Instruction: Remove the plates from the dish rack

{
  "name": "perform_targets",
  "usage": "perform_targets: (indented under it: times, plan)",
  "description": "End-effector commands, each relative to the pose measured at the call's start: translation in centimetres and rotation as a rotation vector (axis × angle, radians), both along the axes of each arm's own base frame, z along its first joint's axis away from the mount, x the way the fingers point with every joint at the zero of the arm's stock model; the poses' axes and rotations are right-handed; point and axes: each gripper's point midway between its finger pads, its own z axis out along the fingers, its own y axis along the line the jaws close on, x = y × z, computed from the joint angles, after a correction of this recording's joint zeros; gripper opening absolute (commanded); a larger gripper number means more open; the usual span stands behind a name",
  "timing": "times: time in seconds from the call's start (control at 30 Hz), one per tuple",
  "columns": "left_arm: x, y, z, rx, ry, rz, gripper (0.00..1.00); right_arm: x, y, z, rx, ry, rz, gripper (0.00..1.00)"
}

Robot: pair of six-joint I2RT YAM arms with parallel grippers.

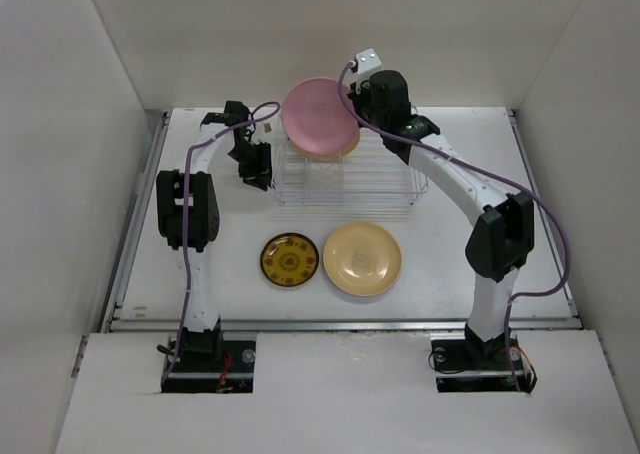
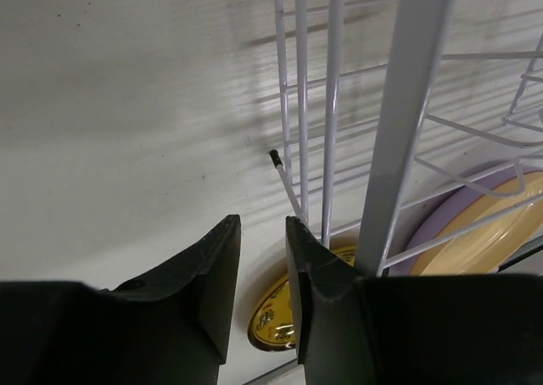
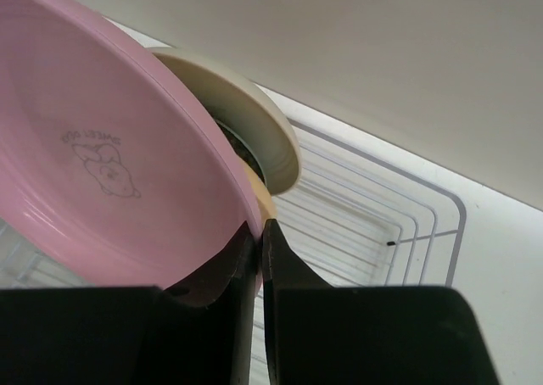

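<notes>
My right gripper (image 1: 352, 102) is shut on the rim of the pink plate (image 1: 318, 116) and holds it tilted above the far left part of the silver wire dish rack (image 1: 375, 182). In the right wrist view its jaws (image 3: 260, 229) pinch the pink plate (image 3: 110, 173). A cream plate (image 3: 254, 122) stands just behind it, over the rack (image 3: 365, 215). The mustard patterned plate (image 1: 290, 259) and a tan-yellow plate (image 1: 362, 259) lie flat on the table in front of the rack. My left gripper (image 1: 256, 164) is slightly open and empty beside the rack's left end.
In the left wrist view, my left gripper (image 2: 263, 241) is close against the rack wires (image 2: 407, 105). Through them show the mustard plate (image 2: 271, 313) and the tan-yellow plate (image 2: 496, 232). White walls enclose the table (image 1: 200, 274) on three sides.
</notes>
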Motion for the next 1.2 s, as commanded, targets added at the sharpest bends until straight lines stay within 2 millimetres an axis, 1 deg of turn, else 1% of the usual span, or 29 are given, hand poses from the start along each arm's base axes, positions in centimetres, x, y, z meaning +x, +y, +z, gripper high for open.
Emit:
perform_targets:
  times: [0.0, 0.07, 0.1, 0.17, 0.2, 0.27, 0.3, 0.33, 0.37, 0.4, 0.43, 0.47, 0.5, 0.53, 0.57, 0.6, 0.63, 0.67, 0.73, 0.77, 0.8, 0.83, 0.87, 0.97, 1.0, 1.03, 1.07, 1.1, 1.17]
  plan:
    - [-0.2, 0.3, 2.0, 0.015, -0.047, 0.002, 0.25, -1.1, -0.4, 5.9, 0.117, -0.113, -0.036, 0.00]
    - [0.0, 0.7, 2.2, 0.040, -0.059, 0.009, 0.27, -1.8, -0.7, 6.2, 0.125, -0.098, -0.040, 0.00]
    - [0.2, 0.7, 2.4, 0.041, -0.072, 0.001, 0.27, -2.3, -0.9, 7.4, 0.146, -0.113, -0.041, 0.00]
    - [0.5, 0.9, 2.7, 0.050, -0.083, 0.004, 0.27, -3.1, -1.3, 7.1, 0.136, -0.079, -0.045, 0.00]
    - [0.5, 0.9, 2.7, 0.050, -0.084, 0.004, 0.29, -3.6, -1.6, 7.4, 0.132, -0.074, -0.045, 0.00]
    - [0.7, 0.9, 3.4, 0.051, -0.096, -0.004, 0.32, -4.6, -1.8, 7.2, 0.149, -0.031, -0.043, 0.00]
    - [0.7, 0.9, 3.8, 0.050, -0.105, -0.004, 0.34, -5.8, -1.7, 6.4, 0.137, 0.026, -0.013, 0.00]
    - [1.0, 1.1, 4.0, 0.061, -0.123, -0.010, 0.38, -7.1, -1.8, 6.4, 0.146, 0.055, 0.010, 0.00]
    - [1.0, 1.3, 4.5, 0.071, -0.136, -0.006, 0.39, -8.0, -1.8, 6.3, 0.149, 0.087, 0.029, 0.00]
    - [1.0, 1.3, 4.9, 0.073, -0.152, -0.016, 0.39, -9.9, -1.6, 3.9, 0.117, 0.186, 0.075, 0.00]
    - [1.2, 1.4, 5.2, 0.081, -0.162, -0.013, 0.41, -11.4, -2.0, 4.1, 0.116, 0.210, 0.099, 0.00]
    - [1.2, 1.4, 5.6, 0.080, -0.172, -0.013, 0.41, -12.5, -2.1, 3.2, 0.113, 0.258, 0.112, 0.00]
    - [1.3, 1.7, 5.6, 0.092, -0.177, -0.018, 0.43, -13.7, -2.3, 2.3, 0.100, 0.304, 0.128, 0.00]
    - [1.3, 1.8, 5.9, 0.100, -0.187, -0.015, 0.43, -15.8, -2.5, -0.2, 0.080, 0.416, 0.154, 0.00]
    - [1.5, 1.8, 6.2, 0.099, -0.197, -0.014, 0.43, -17.3, -2.8, -0.6, 0.087, 0.457, 0.165, 0.00]
    - [1.5, 2.0, 6.6, 0.110, -0.211, -0.018, 0.43, -18.6, -2.9, -1.8, 0.085, 0.513, 0.176, 0.00]
    - [1.5, 2.0, 6.6, 0.110, -0.211, -0.018, 0.43, -20.8, -3.4, -4.4, 0.068, 0.626, 0.186, 0.00]
    - [1.5, 2.2, 6.9, 0.119, -0.221, -0.014, 0.43, -22.1, -3.8, -5.0, 0.074, 0.662, 0.184, 0.00]
    - [1.6, 2.4, 6.8, 0.133, -0.225, -0.019, 0.43, -24.2, -4.2, -7.0, 0.093, 0.746, 0.174, 0.00]
    - [1.6, 2.7, 7.2, 0.146, -0.239, -0.022, 0.43, -26.0, -4.6, -9.3, 0.087, 0.829, 0.171, 0.00]
    - [1.9, 2.6, 7.2, 0.145, -0.249, -0.021, 0.43, -26.9, -4.8, -9.6, 0.107, 0.851, 0.162, 0.00]
    - [1.9, 2.8, 7.6, 0.155, -0.259, -0.017, 0.43, -27.5, -5.1, -10.2, 0.111, 0.871, 0.149, 0.00]
    - [2.0, 2.8, 7.9, 0.154, -0.268, -0.016, 0.43, -28.4, -5.3, -11.5, 0.114, 0.908, 0.140, 0.00]
    - [2.3, 2.9, 8.1, 0.161, -0.278, -0.012, 0.44, -29.1, -5.9, -12.9, 0.122, 0.937, 0.093, 0.00]
    - [2.2, 2.9, 8.6, 0.160, -0.289, -0.011, 0.44, -29.0, -6.3, -13.7, 0.107, 0.939, 0.072, 0.00]
    - [2.2, 2.9, 9.0, 0.159, -0.298, -0.011, 0.44, -29.0, -6.2, -14.3, 0.111, 0.951, 0.062, 0.00]
    - [2.2, 2.9, 9.0, 0.159, -0.298, -0.010, 0.44, -28.8, -6.3, -14.6, 0.101, 0.953, 0.049, 0.00]
    - [2.1, 3.0, 9.5, 0.161, -0.312, -0.019, 0.44, -28.6, -6.2, -14.9, 0.100, 0.956, 0.049, 0.00]
    - [2.1, 3.2, 9.9, 0.172, -0.327, -0.024, 0.44, -28.1, -6.3, -16.0, 0.093, 0.975, 0.006, 0.00]
